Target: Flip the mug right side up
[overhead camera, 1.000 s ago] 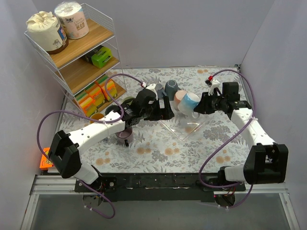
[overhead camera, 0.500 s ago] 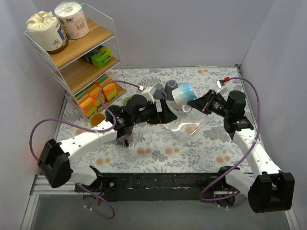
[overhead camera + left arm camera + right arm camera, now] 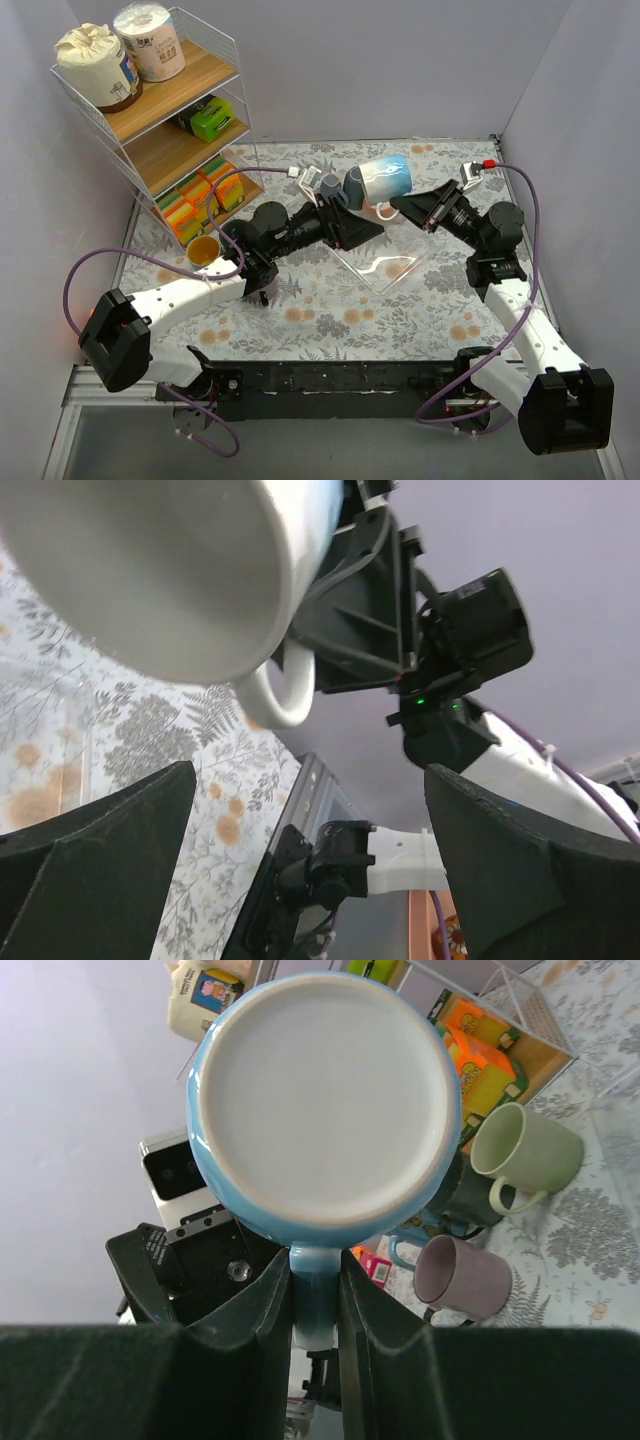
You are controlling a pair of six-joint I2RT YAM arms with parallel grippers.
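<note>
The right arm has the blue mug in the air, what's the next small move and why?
Probably roll the right gripper until the blue mug is upright: the gripper clamps it by the handle, and it lies sideways in the air.

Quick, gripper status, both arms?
Left gripper: open, holding nothing.
Right gripper: shut on the blue mug, by its handle.

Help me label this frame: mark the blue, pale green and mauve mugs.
blue mug (image 3: 325, 1100), right wrist view, on its white base.
pale green mug (image 3: 545, 1150), right wrist view, on its side wall.
mauve mug (image 3: 480, 1282), right wrist view, on its side wall.
</note>
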